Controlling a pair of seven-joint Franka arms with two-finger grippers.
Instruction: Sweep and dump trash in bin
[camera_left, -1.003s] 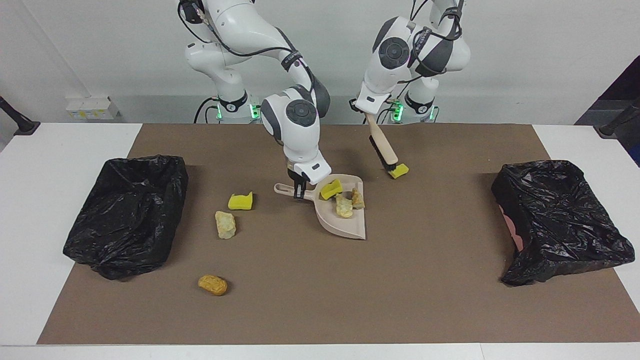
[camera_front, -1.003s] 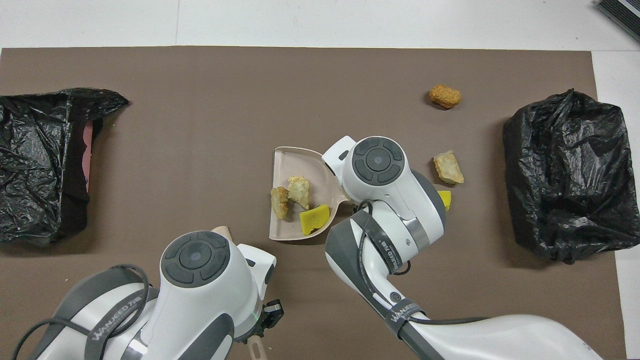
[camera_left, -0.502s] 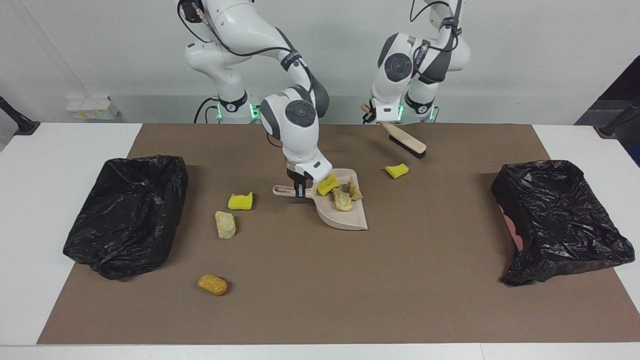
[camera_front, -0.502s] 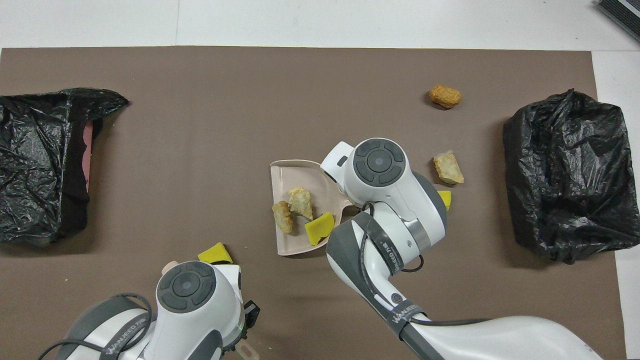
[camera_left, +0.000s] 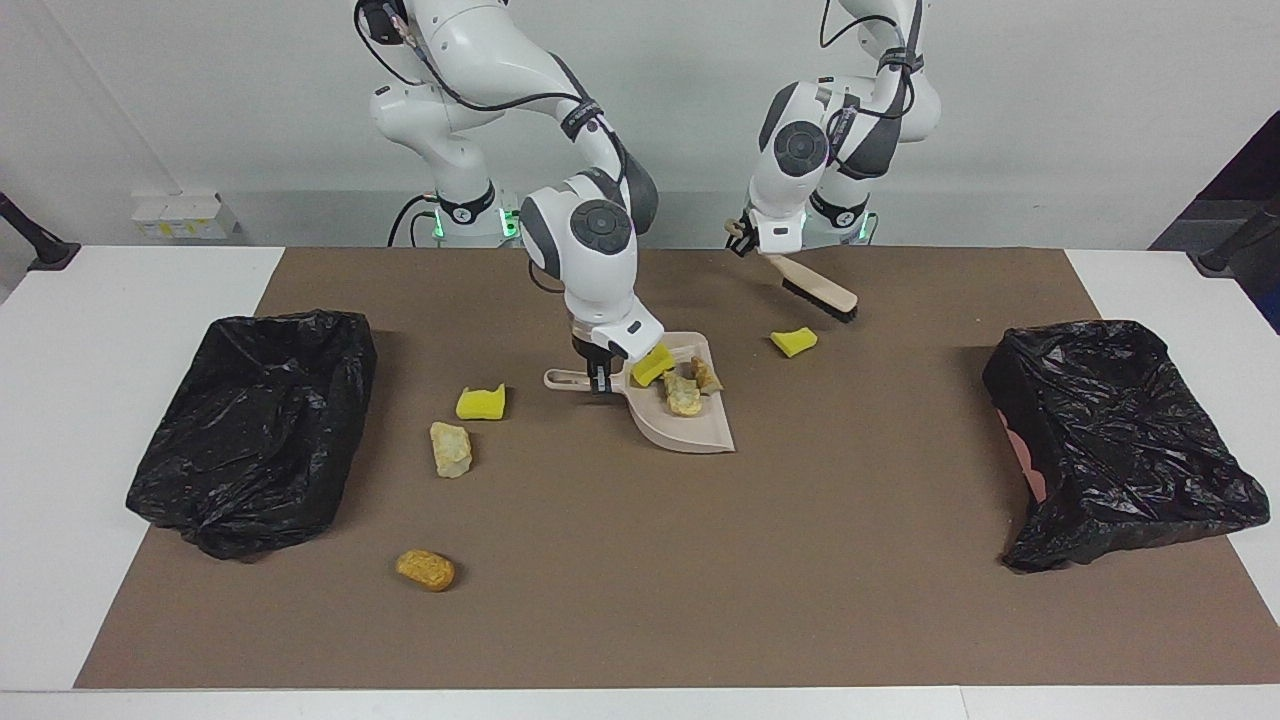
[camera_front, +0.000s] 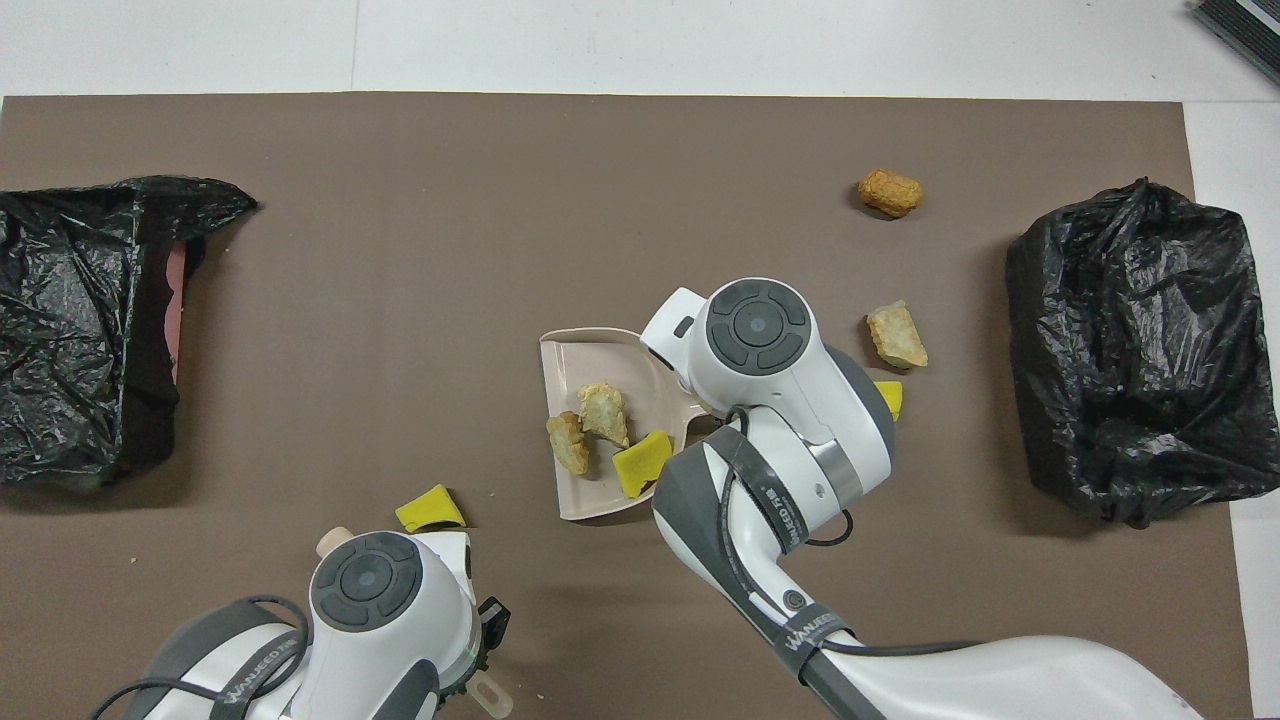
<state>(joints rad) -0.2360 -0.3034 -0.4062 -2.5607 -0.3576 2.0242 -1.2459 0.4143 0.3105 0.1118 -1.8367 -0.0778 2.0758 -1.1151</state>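
Surface: white surface (camera_left: 100, 420) under a brown mat (camera_left: 640, 560); plain wall at the robots' end.
Bins: two black-bagged bins, one (camera_left: 250, 430) at the right arm's end, one (camera_left: 1120, 440) at the left arm's end.
Trash in dustpan: three pieces, one yellow (camera_left: 653, 365) and two tan (camera_left: 684, 395), lie in the dustpan (camera_left: 690, 425).
Trash on mat: a yellow wedge (camera_left: 794, 342) lies between dustpan and brush; a yellow chunk (camera_left: 481, 402) and a cream lump (camera_left: 450, 449) lie toward the right arm's end; an orange-brown lump (camera_left: 425, 569) lies farthest from the robots.
Right gripper: right gripper (camera_left: 598, 380) points straight down, clenched on the dustpan handle; pan mouth faces the left arm's end.
Left gripper: left gripper (camera_left: 752, 238) grasps the brush (camera_left: 815, 288) by its handle end, over the mat edge nearest the robots. The brush is raised and slanted, bristles down, clear of the wedge.
Step in hand: sweeping; four pieces are not yet collected.
Next move: judged, lower the brush just beside the wedge on the side away from the dustpan, then draw it toward the pan mouth. The pan lip must sit flat on the mat.
Risk: a fast stroke may flick the light wedge past the pan.
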